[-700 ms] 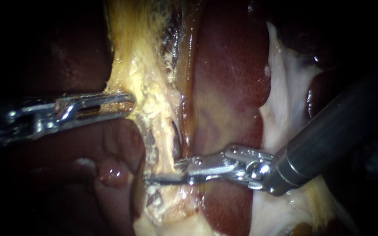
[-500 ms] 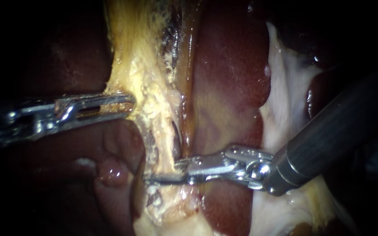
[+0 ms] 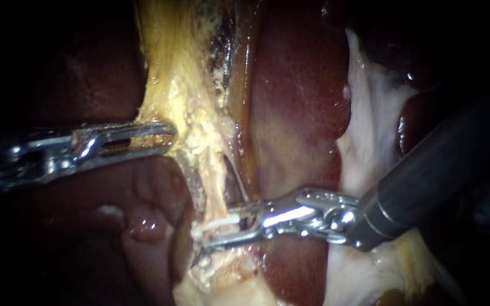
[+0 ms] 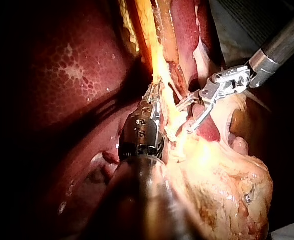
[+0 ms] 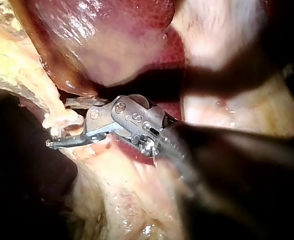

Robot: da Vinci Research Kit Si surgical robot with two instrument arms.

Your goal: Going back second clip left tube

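The left tube (image 3: 212,192) runs down as a pale yellow strand, with a thinner strand (image 3: 236,180) just to its right. My right instrument (image 3: 214,228) comes in from the right, its jaws open around the left tube low down. A whitish clip (image 3: 218,225) lies across the tube between them. In the right wrist view the right instrument (image 5: 57,122) shows a clear gap between its jaws, with the pale tube (image 5: 62,119) in it. My left instrument (image 3: 165,136) is shut on the yellow fatty tissue (image 3: 191,113) higher up, holding it leftwards; the left wrist view shows my left instrument (image 4: 156,92) buried in that tissue.
The dark red liver (image 3: 296,85) lies right of the tubes, under the right instrument's wrist. Pale white tissue (image 3: 370,130) lies further right, beside the dark shaft (image 3: 438,164). Reddish lumpy tissue (image 3: 143,221) sits below my left instrument.
My right instrument's jaws, open around the left tube before, are still open, and a whitish clip now shows on the tube. Its wrist has drawn slightly rightwards. The left instrument has held still.
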